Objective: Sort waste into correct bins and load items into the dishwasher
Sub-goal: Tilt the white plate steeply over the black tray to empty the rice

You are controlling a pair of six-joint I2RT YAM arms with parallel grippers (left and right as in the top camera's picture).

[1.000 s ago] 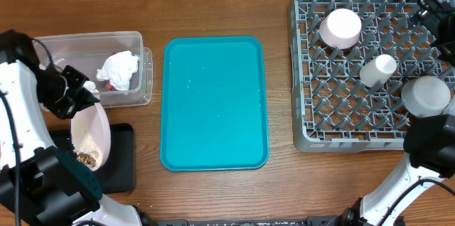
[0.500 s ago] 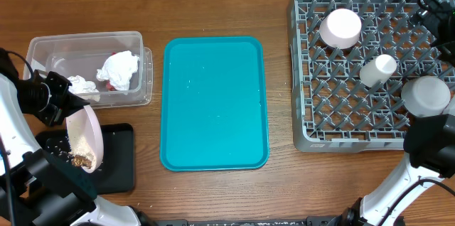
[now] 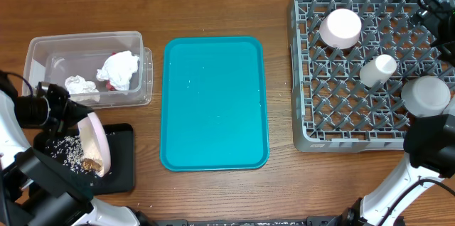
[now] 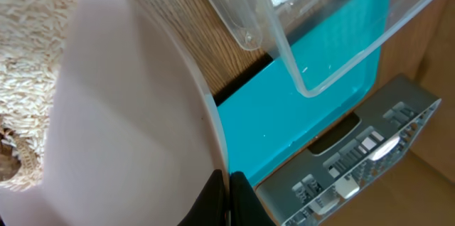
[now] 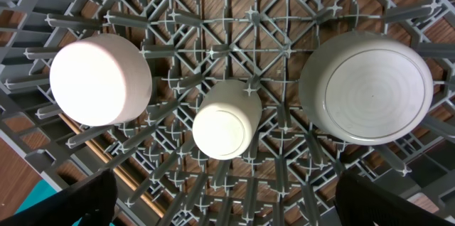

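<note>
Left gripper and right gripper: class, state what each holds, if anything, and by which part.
The left gripper is shut on the pinkish plate, pinching its rim, with the plate tilted over the black tray. The right gripper is open, holding nothing.

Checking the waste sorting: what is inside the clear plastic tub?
The clear tub holds a large crumpled tissue, a smaller tissue and a sliver of red wrapper. The large tissue covers the rest of the wrapper.

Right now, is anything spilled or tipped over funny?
Yes. The plate stands tipped almost on its edge, pinched by the left gripper above the black tray. Loose rice lies scattered over that tray, with a brown scrap low on the plate. It looks like tipping on purpose, not an accident.
</note>
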